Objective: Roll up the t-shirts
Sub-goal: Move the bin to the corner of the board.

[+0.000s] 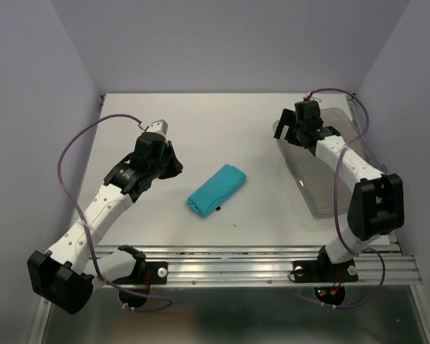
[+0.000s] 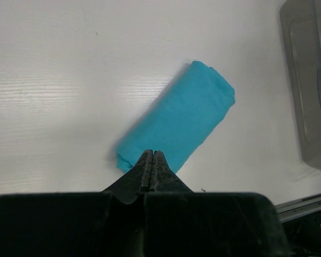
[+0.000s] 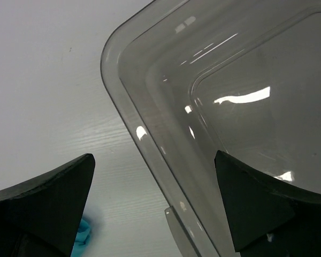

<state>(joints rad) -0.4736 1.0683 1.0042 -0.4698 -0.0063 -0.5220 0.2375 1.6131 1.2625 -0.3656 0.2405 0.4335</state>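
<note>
Top external view: rolled teal t-shirt (image 1: 216, 189) lies on the white table (image 1: 201, 122) between the two arms.
Left gripper (image 2: 152, 156) is pressed closed and empty, with the roll just ahead of its tips. Right gripper (image 3: 152, 158) is spread wide, holding nothing, astride the corner rim of the clear grey bin (image 3: 109, 80), which the frame cuts off. Only a scrap of shirt shows by its left finger. A dark speck beside the roll is too small to identify.

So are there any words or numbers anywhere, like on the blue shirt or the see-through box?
No words, numbers or signs can be read anywhere.
t-shirt: plain teal, no print showing, just a small black tag at its edge.
clear bin: only light reflections, no sticker or writing.
table: bare white, no markings that can be read.
</note>
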